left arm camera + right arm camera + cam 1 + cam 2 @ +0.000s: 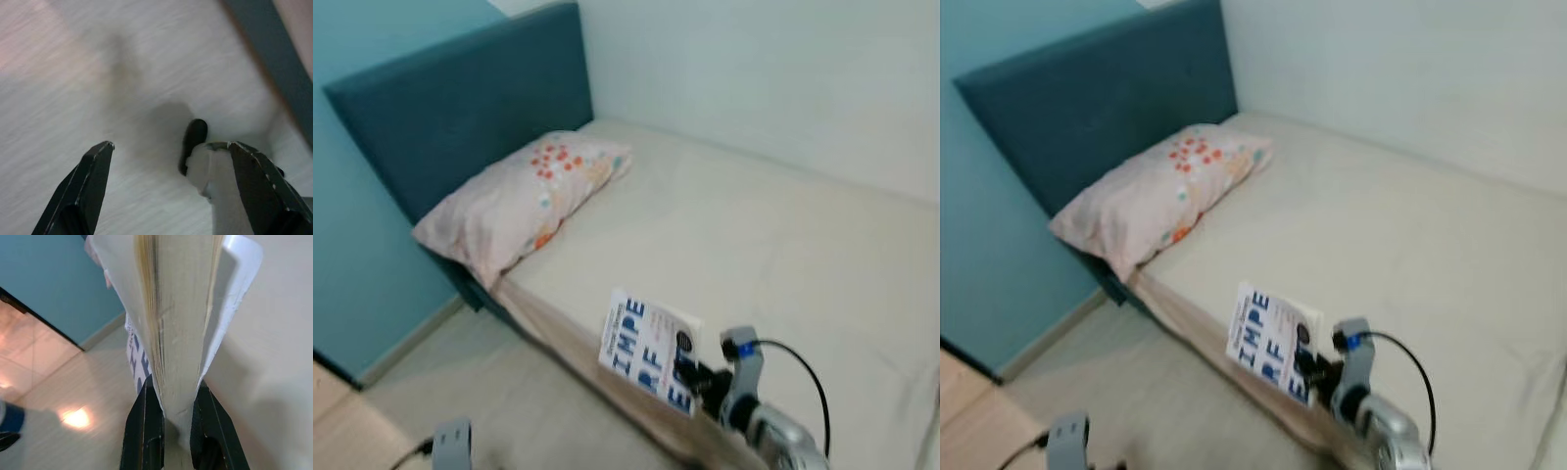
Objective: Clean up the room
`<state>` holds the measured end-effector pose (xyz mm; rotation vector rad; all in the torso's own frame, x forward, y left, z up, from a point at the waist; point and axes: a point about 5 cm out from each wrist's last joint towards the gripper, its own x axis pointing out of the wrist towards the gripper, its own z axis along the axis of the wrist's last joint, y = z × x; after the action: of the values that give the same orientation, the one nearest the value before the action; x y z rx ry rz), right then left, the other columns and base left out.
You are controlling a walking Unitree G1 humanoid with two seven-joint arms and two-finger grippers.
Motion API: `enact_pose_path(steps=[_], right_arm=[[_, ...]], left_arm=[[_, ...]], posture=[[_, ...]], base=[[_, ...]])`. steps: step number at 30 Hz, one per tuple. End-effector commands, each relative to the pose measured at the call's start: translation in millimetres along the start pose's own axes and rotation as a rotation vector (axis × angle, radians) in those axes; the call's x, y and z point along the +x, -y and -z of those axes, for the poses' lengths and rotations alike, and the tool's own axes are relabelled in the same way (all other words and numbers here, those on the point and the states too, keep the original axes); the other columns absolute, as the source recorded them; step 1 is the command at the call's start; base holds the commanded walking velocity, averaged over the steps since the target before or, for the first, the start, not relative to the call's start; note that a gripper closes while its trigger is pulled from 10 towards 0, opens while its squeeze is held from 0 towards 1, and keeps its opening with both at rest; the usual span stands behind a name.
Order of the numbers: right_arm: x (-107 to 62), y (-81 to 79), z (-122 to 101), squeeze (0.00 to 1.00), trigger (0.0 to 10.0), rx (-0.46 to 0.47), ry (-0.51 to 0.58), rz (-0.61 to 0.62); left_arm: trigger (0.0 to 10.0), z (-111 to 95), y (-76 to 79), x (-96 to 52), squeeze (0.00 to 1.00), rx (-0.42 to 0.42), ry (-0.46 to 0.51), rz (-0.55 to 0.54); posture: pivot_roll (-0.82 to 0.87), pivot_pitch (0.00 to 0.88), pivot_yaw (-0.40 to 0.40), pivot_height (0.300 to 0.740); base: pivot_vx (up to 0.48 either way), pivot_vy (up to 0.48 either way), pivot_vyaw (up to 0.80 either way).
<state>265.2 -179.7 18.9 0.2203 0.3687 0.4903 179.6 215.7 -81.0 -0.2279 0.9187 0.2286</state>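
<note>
While the bed (783,245) lies bare but for a pillow (524,201) at the headboard (460,108), the book (646,351) is off the floor (499,401) yet not put away — it stands upright at the bed's near edge, clamped by the right gripper (168,404). The left gripper (168,156) hangs over the floor, fingers spread and empty. Where the book belongs cannot be told; its title is partly cut off, and a dark shape below the left gripper is blurred.
</note>
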Motion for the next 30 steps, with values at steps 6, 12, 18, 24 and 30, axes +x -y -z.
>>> enact_pose_path(steps=[6, 12, 18, 24, 30], right_arm=[[10.0, -15.0, -9.9, 0.0, 10.0, -0.05, 0.041, -0.077], [10.4, -13.3, -13.9, 0.0, 10.0, -0.058, 0.054, -0.067], [10.4, -2.9, -18.3, 0.0, 10.0, -0.054, 0.074, 0.023], [8.7, 1.7, -21.3, 0.0, 10.0, -0.056, 0.085, 0.051], [6.7, 11.4, -21.1, 0.0, 10.0, -0.041, 0.071, 0.131]], left_arm=[[10.0, -1.0, -6.7, -0.7, 0.0, 0.001, 0.0, -0.017], [10.0, -0.6, -6.2, -0.7, 0.0, 0.002, -0.002, -0.014], [10.0, -0.1, -4.3, -0.5, 0.0, 0.003, -0.002, -0.007], [10.0, -1.0, -2.7, -0.2, 0.0, 0.005, 0.001, -0.001], [10.0, -3.2, -0.3, 0.4, 0.0, 0.008, 0.007, 0.006]], posture=[[-0.13, 0.095, 0.057, 0.74], [-0.14, 0.098, 0.057, 0.74], [-0.14, 0.1, 0.057, 0.74], [-0.14, 0.102, 0.058, 0.74], [-0.14, 0.101, 0.059, 0.74]], base=[[0.321, 0.0, 0.55], [0.328, 0.0, 0.55], [0.354, 0.0, 0.54], [0.372, 0.0, 0.18], [0.375, 0.0, 0.0]])
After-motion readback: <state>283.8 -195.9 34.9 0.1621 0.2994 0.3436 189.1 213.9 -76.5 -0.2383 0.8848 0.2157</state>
